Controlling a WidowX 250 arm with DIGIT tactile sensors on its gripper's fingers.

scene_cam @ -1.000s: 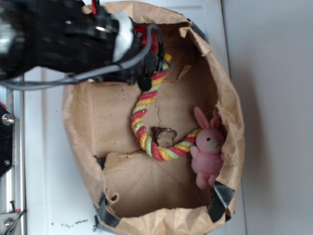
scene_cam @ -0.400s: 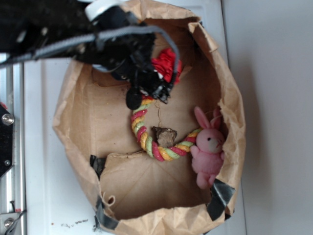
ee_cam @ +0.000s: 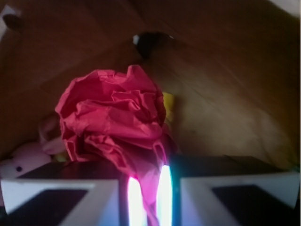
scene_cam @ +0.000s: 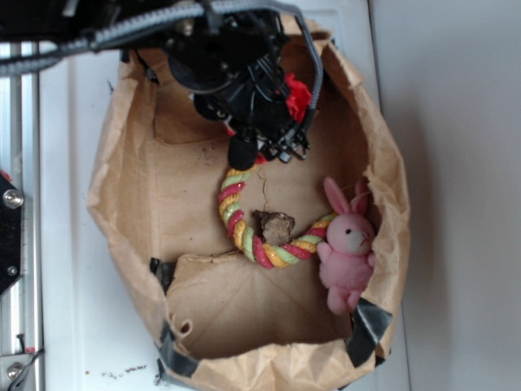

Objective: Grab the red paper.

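The red paper (ee_cam: 113, 125), a crumpled bright red ball, fills the middle of the wrist view, and a fold of it runs down between my two fingers (ee_cam: 89, 195). My gripper (ee_cam: 146, 188) is shut on that fold. From the exterior camera the red paper (scene_cam: 298, 96) peeks out beside the black gripper (scene_cam: 278, 134), in the upper part of the brown paper bag (scene_cam: 122, 204). Most of the ball is hidden behind the arm there.
In the bag lie a red-yellow-green twisted rope (scene_cam: 236, 220), a small brown lump (scene_cam: 273, 226) and a pink plush bunny (scene_cam: 346, 248) against the right wall. The bag's crumpled rim (scene_cam: 383, 163) rises all round. A metal rail (scene_cam: 16, 244) runs along the left.
The arm has swung right and toward the bag's middle, carrying the red paper along from the top edge. The bag's left wall has shifted slightly.
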